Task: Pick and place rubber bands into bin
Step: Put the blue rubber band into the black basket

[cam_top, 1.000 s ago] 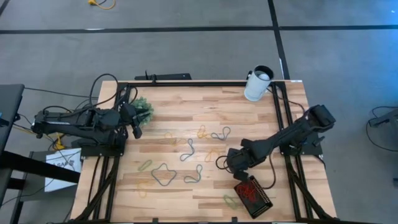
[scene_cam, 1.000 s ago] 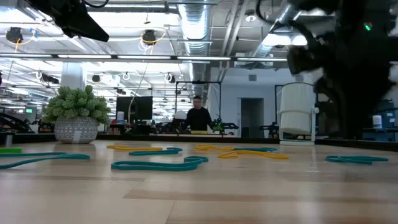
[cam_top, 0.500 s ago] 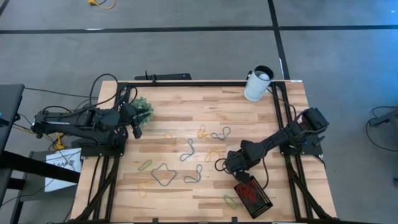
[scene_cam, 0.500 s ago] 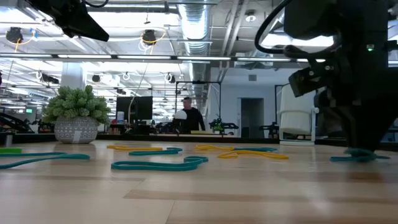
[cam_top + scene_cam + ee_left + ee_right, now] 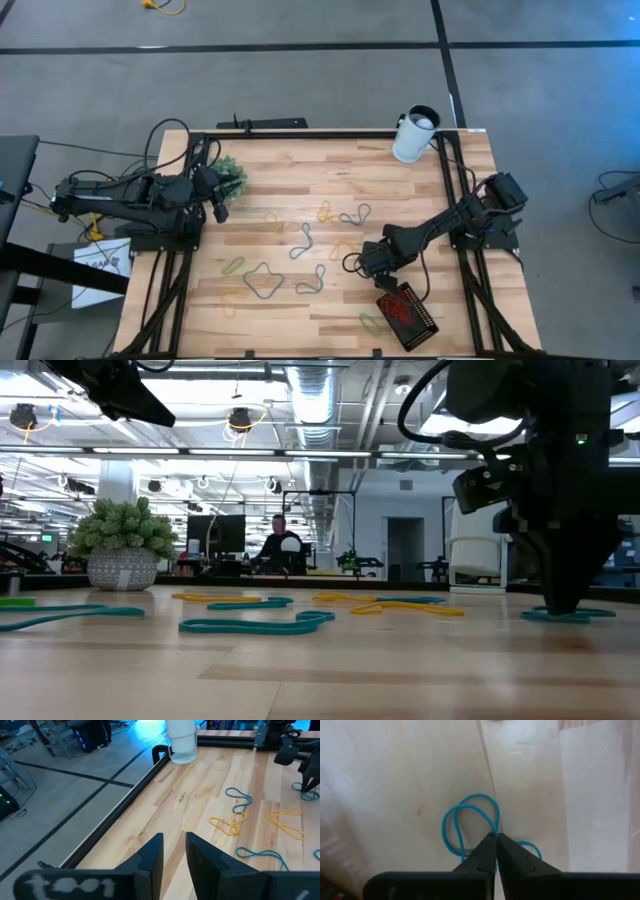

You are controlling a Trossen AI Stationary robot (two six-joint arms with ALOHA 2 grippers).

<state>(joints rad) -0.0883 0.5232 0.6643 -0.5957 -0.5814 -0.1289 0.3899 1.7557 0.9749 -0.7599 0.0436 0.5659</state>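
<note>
Right gripper (image 5: 495, 840) pinches a teal rubber band (image 5: 465, 822), partly hidden beneath.

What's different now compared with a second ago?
The right tool dropped to the wooden table and pinched shut on a thin teal rubber band beside the small black bin. In the room behind, a person walked leftward. The left tool, by the potted plant, and the other bands stayed put.

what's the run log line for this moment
right gripper: shut on teal rubber band, down at table | left gripper: open, waiting by plant | bin: holds red bands
</note>
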